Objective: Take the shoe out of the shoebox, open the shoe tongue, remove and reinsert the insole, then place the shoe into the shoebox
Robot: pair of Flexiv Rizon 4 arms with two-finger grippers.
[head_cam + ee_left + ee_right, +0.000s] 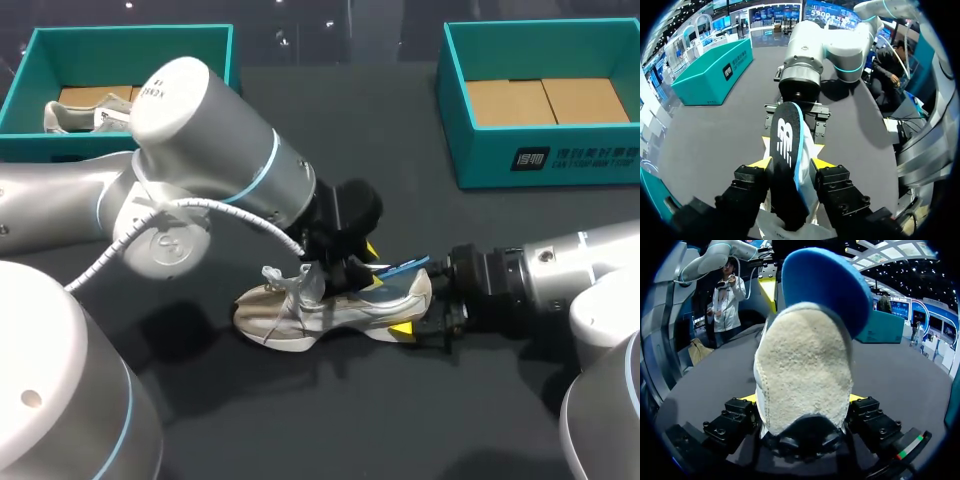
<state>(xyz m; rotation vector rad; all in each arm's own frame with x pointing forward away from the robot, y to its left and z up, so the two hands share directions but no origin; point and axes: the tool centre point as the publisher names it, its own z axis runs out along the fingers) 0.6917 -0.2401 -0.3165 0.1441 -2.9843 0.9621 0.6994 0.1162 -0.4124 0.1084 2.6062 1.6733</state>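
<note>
Evidently, mid-frame on the surface (400, 160), the right claw (802, 401) clamps the shoe (290, 318) by its heel for steadiness while the left claw (790, 164) pinches the insole (786, 140).

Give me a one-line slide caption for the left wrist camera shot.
Left gripper grips the black insole standing up out of the shoe, whose far end the right gripper holds.

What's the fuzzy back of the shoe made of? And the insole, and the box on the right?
The shoe has a heel that looks like beige suede: matte and nappy. The insole seems to be foam, with a black cloth-like top and a blue edge. The box looks like cardboard: smooth teal walls, plain brown flaps inside.
</note>
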